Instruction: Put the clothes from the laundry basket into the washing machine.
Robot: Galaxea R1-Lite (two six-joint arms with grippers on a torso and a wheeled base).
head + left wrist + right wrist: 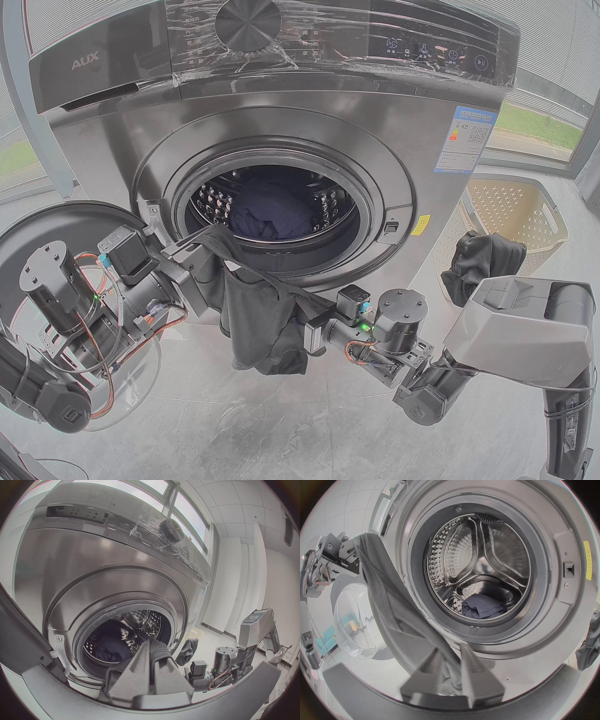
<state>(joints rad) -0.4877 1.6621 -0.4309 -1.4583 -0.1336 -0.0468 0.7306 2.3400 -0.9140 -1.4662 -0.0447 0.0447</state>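
Two grippers pinch one dark garment [259, 312]: left gripper [199, 245] closed on its upper edge, right gripper [310, 322] closed on the same edge, further along. Cloth sags between the fingers, just before the washing machine [400, 144] mouth. Step: loading. Next, likely: stretch the upper edge between both grippers, in front of the machine. Another dark piece [484, 262] hangs on the laundry basket [550, 212].
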